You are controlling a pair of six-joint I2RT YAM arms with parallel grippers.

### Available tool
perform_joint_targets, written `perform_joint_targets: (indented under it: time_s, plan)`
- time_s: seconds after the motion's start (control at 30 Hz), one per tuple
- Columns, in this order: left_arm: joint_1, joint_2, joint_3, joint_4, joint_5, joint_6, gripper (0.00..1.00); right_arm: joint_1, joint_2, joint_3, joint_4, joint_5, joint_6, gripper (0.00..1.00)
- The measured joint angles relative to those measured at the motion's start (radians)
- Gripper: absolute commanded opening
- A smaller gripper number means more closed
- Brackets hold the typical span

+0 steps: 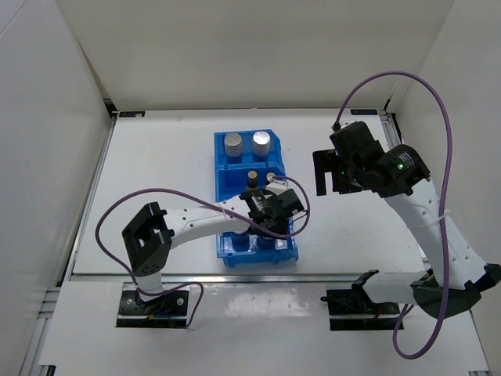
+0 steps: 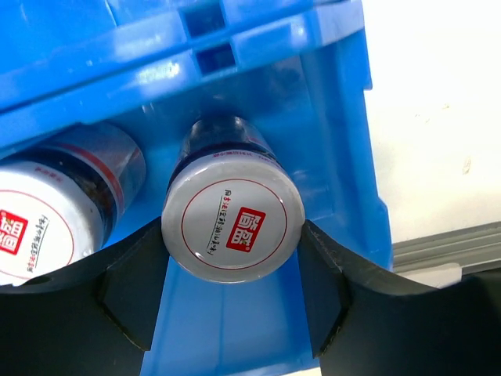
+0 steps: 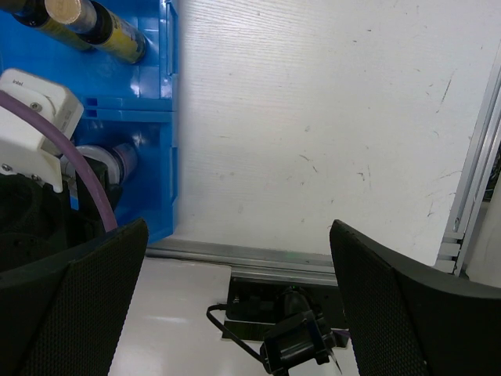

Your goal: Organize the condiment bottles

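Squat silver-topped bottle (image 2: 232, 219), red mark on its cap, stands in the near compartment of the blue bin (image 2: 344, 117), at that compartment's right end. My left gripper (image 2: 232, 235) is clamped on it, one finger against each side of the cap. A second squat bottle (image 2: 31, 227) stands just beside it on the left, in the same compartment. Two tall silver-capped bottles (image 1: 233, 142) occupy the far compartment; a yellow bottle (image 3: 117, 39) with a tan cap is in the middle one. My right gripper (image 3: 239, 227) hangs over bare table (image 3: 313, 117) right of the bin, jaws spread wide, holding nothing.
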Motion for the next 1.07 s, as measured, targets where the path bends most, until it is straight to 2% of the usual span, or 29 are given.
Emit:
perform_joint_targets:
  time_s: [0.03, 0.1, 0.17, 0.23, 0.27, 0.3, 0.47, 0.67, 0.9, 1.07]
  plan:
    - [0.002, 0.001, 0.0, 0.003, 0.001, 0.0, 0.6, 0.0, 0.0, 0.0, 0.0, 0.0, 0.0, 1.0]
    - [0.005, 0.003, 0.0, 0.011, 0.001, 0.001, 0.76, 0.0, 0.0, 0.0, 0.0, 0.0, 0.0, 1.0]
    - [0.006, 0.003, 0.0, 0.014, 0.0, 0.002, 0.84, 0.0, 0.0, 0.0, 0.0, 0.0, 0.0, 1.0]
    - [0.008, -0.001, 0.0, 0.016, -0.003, 0.002, 0.87, 0.0, 0.0, 0.0, 0.0, 0.0, 0.0, 1.0]
    - [0.008, -0.007, -0.002, 0.016, -0.003, 0.002, 0.98, 0.0, 0.0, 0.0, 0.0, 0.0, 0.0, 1.0]
    - [0.008, -0.017, -0.004, 0.016, -0.003, 0.005, 1.0, 0.0, 0.0, 0.0, 0.0, 0.0, 0.001, 1.0]
    - [0.008, -0.13, -0.022, 0.014, -0.005, -0.003, 1.0, 0.0, 0.0, 0.0, 0.0, -0.004, 0.005, 1.0]
    - [0.006, -0.362, -0.008, 0.013, -0.039, 0.027, 1.0, 0.0, 0.0, 0.004, 0.0, 0.007, 0.016, 1.0]
    - [-0.021, -0.624, 0.036, 0.028, -0.208, 0.152, 1.0, 0.0, -0.026, 0.016, 0.0, 0.06, 0.021, 1.0]
    - [0.004, -0.829, -0.037, 0.04, -0.35, 0.202, 1.0, 0.0, -0.046, 0.021, 0.0, 0.104, 0.021, 1.0]
